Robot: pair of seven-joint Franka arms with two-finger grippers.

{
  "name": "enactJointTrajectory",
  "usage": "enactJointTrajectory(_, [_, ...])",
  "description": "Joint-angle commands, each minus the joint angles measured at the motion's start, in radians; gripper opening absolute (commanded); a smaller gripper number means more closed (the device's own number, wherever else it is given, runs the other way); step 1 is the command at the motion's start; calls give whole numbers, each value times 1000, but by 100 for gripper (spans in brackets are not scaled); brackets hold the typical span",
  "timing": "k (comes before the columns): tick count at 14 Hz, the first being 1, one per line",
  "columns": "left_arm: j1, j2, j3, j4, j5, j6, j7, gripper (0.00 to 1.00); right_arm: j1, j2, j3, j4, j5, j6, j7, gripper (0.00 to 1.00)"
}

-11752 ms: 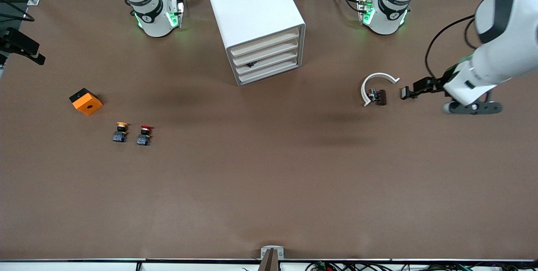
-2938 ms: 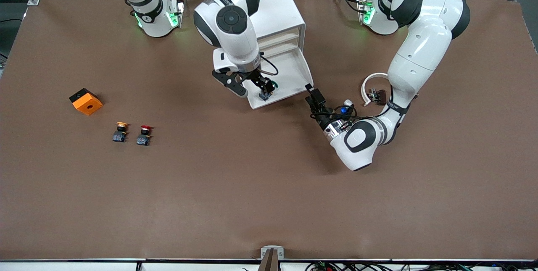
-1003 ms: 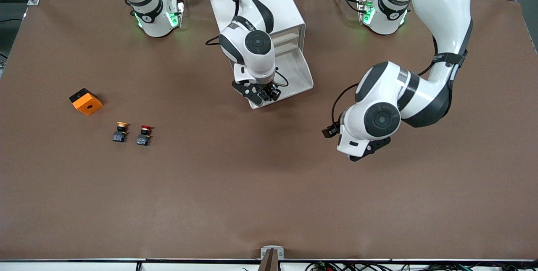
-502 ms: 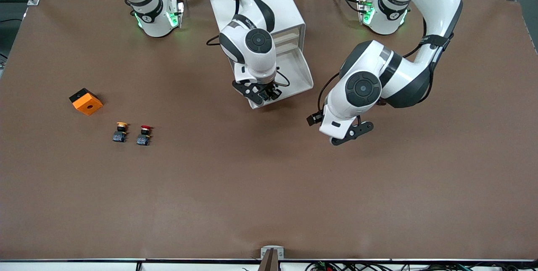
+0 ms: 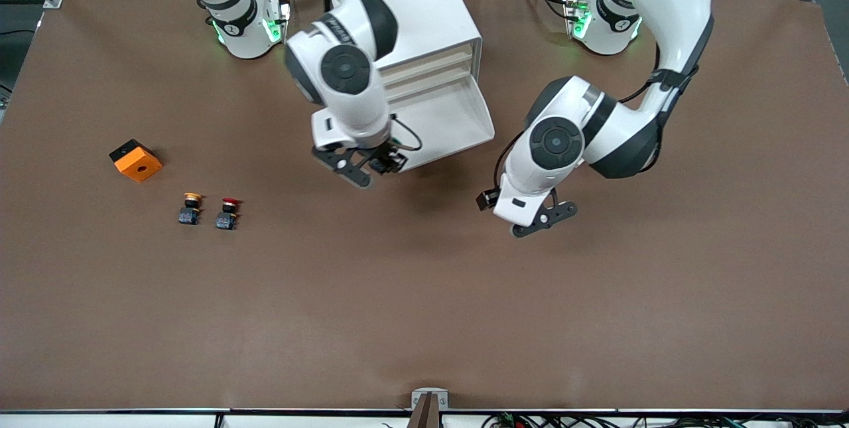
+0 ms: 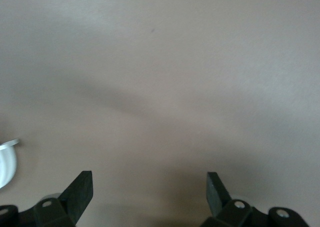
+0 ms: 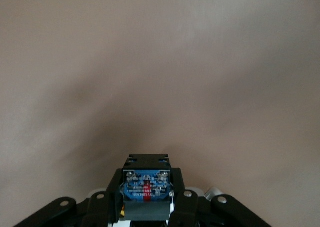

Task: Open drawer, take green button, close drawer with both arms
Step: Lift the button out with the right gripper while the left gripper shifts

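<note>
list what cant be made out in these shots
- Button's cap colour: in the right wrist view only its dark body shows, clamped in the right gripper; in the front view the right gripper covers it.
- Drawer floor: the part toward the right arm's end is hidden in the front view by that arm.
- Left gripper: its open fingers are cut off by the left wrist view's edge; in the front view the wrist hides most of it.

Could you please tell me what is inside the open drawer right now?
The drawer shows only bare white floor. Its corner toward the right arm's end is covered by the right hand, which is shut on the button, so that part cannot be checked.
</note>
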Motion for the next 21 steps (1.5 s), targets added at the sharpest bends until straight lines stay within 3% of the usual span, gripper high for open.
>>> enactJointTrajectory(1, [-21, 60, -4, 6, 57, 107, -110, 100, -99, -39, 14, -73, 0, 28, -230, 0])
enactJointTrajectory(6, [-71, 114, -4, 1, 58, 215, -220, 100, -243, -63, 13, -219, -9, 155, -528, 0])
enactJointTrajectory(11, [-134, 137, -4, -7, 50, 215, -222, 100, -340, -31, 11, -400, -9, 445, -742, 0])
enactJointTrajectory(16, [-196, 155, -7, -39, 49, 210, -217, 100, -363, 49, 11, -399, -30, 484, -756, 0])
enactJointTrajectory(21, [-203, 153, -61, -74, 8, 172, -219, 100, -424, 75, 13, -396, -69, 495, -819, 0])
